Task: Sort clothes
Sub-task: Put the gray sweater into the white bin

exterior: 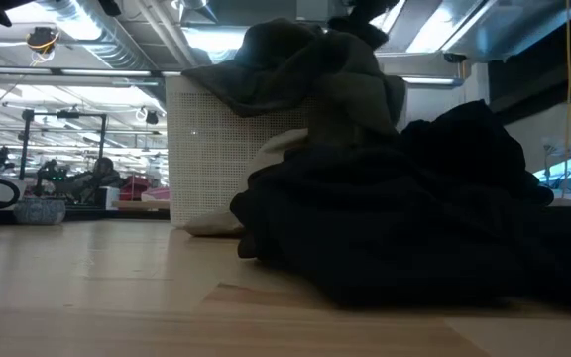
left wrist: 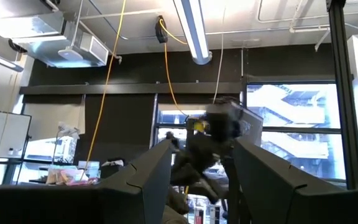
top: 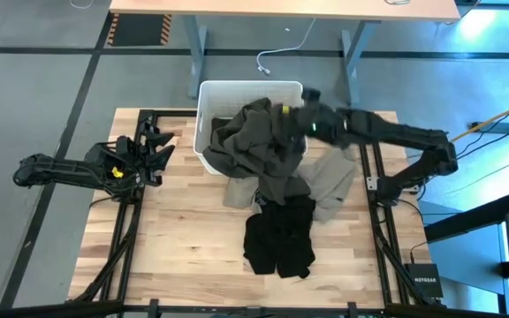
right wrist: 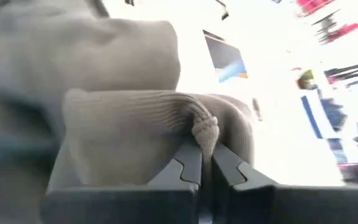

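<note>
— Wooden slats made up the table [top: 184, 256], with a grey floor around it and a pale desk beyond the far edge. What sat on it?

— A white perforated tub [top: 208, 95] stood at the far middle. A dark olive-green garment [top: 259, 141] was heaped over its right rim and spilled toward the near side. Below it lay a black garment [top: 279, 237], crumpled in a heap near the table's centre, and a khaki-beige garment [top: 334, 184] just to the right, partly under the olive one. From table height the black heap [exterior: 414, 223] filled the foreground and hid most of what lay behind; the tub wall [exterior: 206, 149], part of the beige garment and the olive cloth [exterior: 305, 69] draped on top showed past it.

— And the arms?

— The right gripper [right wrist: 205, 163] reached in from the right, over the tub's right edge, fingers pinched together on a ribbed fold of the olive garment. The left gripper [top: 157, 146] waited at the table's left edge, well apart from the clothes, its fingers [left wrist: 148, 180] spread with a clear gap between them.
</note>
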